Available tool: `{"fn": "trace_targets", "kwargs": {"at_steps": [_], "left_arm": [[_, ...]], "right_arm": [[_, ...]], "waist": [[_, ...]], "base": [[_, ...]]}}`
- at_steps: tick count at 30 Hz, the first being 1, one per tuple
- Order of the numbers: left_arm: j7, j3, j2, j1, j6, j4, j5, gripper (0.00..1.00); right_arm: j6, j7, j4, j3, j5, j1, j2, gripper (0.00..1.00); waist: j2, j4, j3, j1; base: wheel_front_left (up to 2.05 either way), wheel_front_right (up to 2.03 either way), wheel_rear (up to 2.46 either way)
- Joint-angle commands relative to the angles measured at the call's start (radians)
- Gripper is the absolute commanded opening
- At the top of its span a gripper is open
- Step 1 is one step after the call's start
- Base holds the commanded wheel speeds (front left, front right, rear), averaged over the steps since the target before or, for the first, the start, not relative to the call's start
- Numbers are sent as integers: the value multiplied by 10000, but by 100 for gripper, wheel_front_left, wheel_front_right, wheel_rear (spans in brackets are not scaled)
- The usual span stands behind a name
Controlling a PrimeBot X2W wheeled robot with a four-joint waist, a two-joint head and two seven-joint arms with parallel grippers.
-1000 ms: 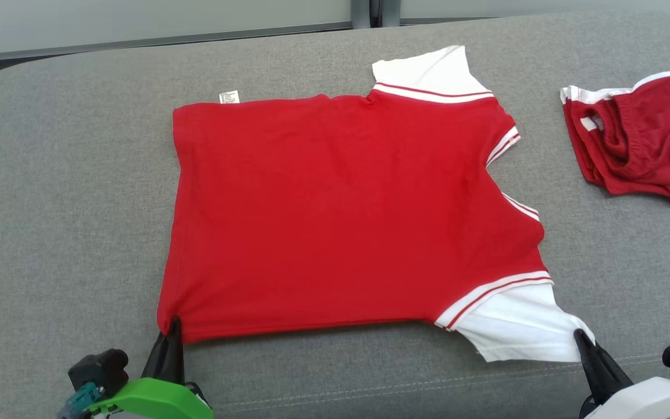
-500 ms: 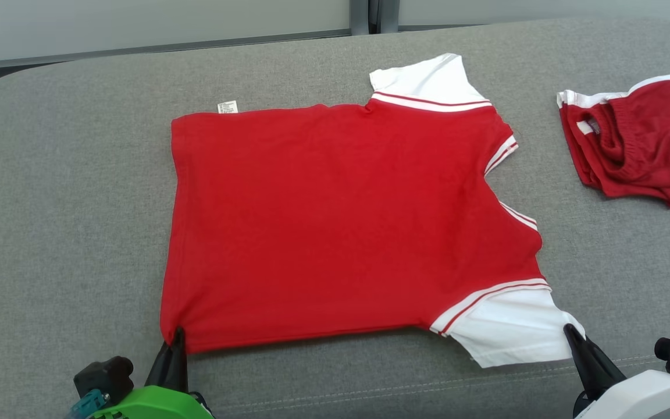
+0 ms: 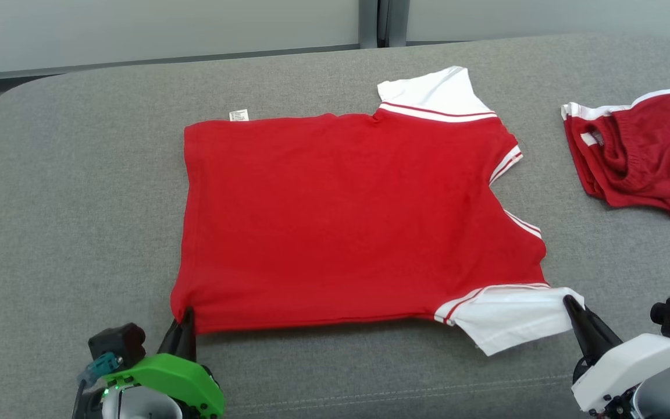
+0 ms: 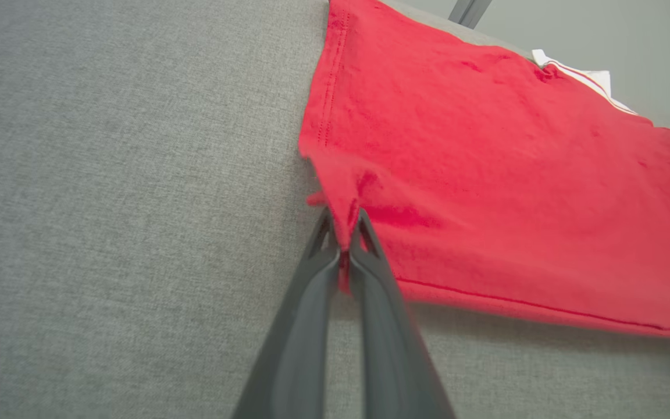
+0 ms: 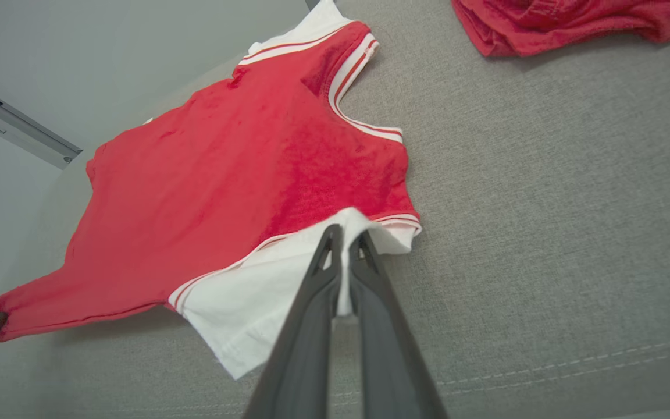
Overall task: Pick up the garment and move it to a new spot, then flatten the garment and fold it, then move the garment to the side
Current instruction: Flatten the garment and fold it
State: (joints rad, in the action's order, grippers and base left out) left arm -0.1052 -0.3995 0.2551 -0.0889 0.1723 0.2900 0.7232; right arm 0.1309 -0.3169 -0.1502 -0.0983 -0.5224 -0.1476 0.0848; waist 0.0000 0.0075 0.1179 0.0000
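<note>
The garment (image 3: pixel 346 215) is a red T-shirt with white sleeves, spread flat on the grey cushion (image 3: pixel 67 203), hem to the left and neck to the right. My left gripper (image 3: pixel 186 317) is shut on the near hem corner, whose red cloth (image 4: pixel 344 233) is pinched between the two dark fingers. My right gripper (image 3: pixel 570 302) is shut on the near white sleeve (image 5: pixel 288 273) at its outer edge, and that sleeve is lifted and creased. The far white sleeve (image 3: pixel 434 93) lies flat at the back.
A second red garment (image 3: pixel 637 157) with white trim lies crumpled at the cushion's right. The cushion's front seam (image 3: pixel 399 390) runs just below the shirt. A pale wall and a dark rail (image 3: pixel 137 58) stand behind the cushion.
Both grippers have lifted the near edge and carried it away from me. The near white sleeve has bunched and narrowed. The camera has also tilted, so the whole scene sits lower in the head view.
</note>
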Motion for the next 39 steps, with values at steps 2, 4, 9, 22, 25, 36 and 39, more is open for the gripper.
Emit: {"fn": "trace_targets", "kwargs": {"at_steps": [2, 4, 9, 22, 25, 36, 39], "left_arm": [[278, -158, -30, -402, -5, 147, -121, 0], [537, -296, -28, -646, -38, 263, -161, 0], [1282, -515, 43, -1414, -111, 461, -170, 0], [2690, -516, -409, -3589, 218, 1755, 108, 0], [2642, -436, -655, -4057, 265, 2305, 177, 0], [2264, -475, -1041, -5253, 53, 3611, 94, 100], [2070, -493, -960, -5497, 54, 3751, -15, 100]], "right_arm": [[-4, -144, 228, -23, 103, 418, 134, 0], [-4, -251, 391, -16, 123, 707, 223, 0], [-4, -542, 801, 5, 204, 1533, 589, 0], [-4, -1158, 2941, 262, 493, 4283, 1207, 0], [-4, -1128, 3595, 367, 571, 4886, 1258, 0], [-4, -743, 5530, 884, 541, 6535, 1428, 29], [-4, -571, 6067, 938, 455, 6992, 1464, 100]], "waist": [[0, 58, -26, 0], [0, 100, -19, 0], [0, 174, 57, 0], [0, 151, 641, 0], [0, 128, 857, 0], [0, 96, 1369, 0], [0, 135, 1435, 0]], "base": [[0, 0, 0], [0, 0, 0], [0, 0, 0], [0, 0, 0], [0, 0, 0], [0, 0, 0], [0, 0, 0]]}}
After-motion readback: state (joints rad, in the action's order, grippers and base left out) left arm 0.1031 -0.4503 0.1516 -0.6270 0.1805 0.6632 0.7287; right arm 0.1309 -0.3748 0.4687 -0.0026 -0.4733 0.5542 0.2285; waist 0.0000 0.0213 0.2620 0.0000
